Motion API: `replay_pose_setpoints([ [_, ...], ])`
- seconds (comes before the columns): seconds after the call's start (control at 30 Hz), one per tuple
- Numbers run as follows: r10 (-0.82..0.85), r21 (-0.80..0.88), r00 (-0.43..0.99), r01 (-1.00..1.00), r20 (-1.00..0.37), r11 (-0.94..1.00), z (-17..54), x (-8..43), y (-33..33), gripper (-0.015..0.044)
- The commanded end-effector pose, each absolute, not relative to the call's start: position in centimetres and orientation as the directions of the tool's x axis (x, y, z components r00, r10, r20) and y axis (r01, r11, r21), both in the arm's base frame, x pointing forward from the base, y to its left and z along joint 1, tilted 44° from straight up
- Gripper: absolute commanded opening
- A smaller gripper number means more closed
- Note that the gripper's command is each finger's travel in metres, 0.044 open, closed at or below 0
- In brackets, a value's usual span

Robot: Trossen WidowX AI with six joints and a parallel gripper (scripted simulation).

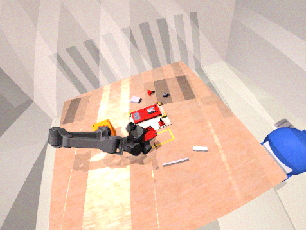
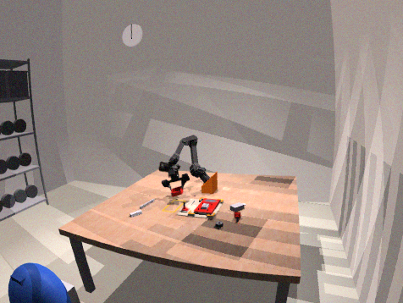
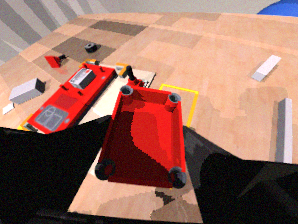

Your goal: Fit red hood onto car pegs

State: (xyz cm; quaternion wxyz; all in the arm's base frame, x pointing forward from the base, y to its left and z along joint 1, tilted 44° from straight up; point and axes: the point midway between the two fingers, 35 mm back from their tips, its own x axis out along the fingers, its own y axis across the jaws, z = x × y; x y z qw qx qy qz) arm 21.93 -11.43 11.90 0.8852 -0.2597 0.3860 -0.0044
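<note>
Hood (image 1: 150, 133) (image 2: 176, 191) (image 3: 150, 135) and gripper (image 1: 139, 138) (image 2: 175, 182) (image 3: 146, 124) sit together in the top view, beside the car (image 1: 146, 113) (image 2: 210, 206) (image 3: 75, 97) rather than over it. The car lies in its jig, with the hood off. Carrying the hood across looks like the step in hand. The next move calls for a sideways shift to the car, turning the hood to match its length. An orange block (image 1: 104, 126) (image 2: 210, 184) stands close by the arm, so the elbow side has little room; the table's edges are well away from the hood.

In the exterior view the hood hangs under the fingers, above the table (image 2: 127, 228). A small red lever (image 1: 161, 122) (image 2: 184, 207) (image 3: 134, 80) stands up between hood and car, and a low path could catch it; going over it seems safer. The far side of the car has more room, though a grey block (image 1: 135, 99) (image 2: 237, 206) (image 3: 27, 91) lies near.

In the wrist view the fingers are closed on the hood's two long sides. Its hollow and all four corner holes show, and it looks tilted against the table. It would need levelling before the holes are lined up over the pegs and lowered. Whether the grip is centred I cannot tell.
</note>
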Motion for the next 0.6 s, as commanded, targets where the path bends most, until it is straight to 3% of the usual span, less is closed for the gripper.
replay_pose_setpoints([
  [0.0,-0.210,-0.419,0.702,-0.138,-0.680,0.898,11.87,21.93,-11.46,0.0000],
  [0.57,-0.210,-0.189,0.702,0.108,-0.680,0.976,11.85,21.93,-11.47,0.0000],
])
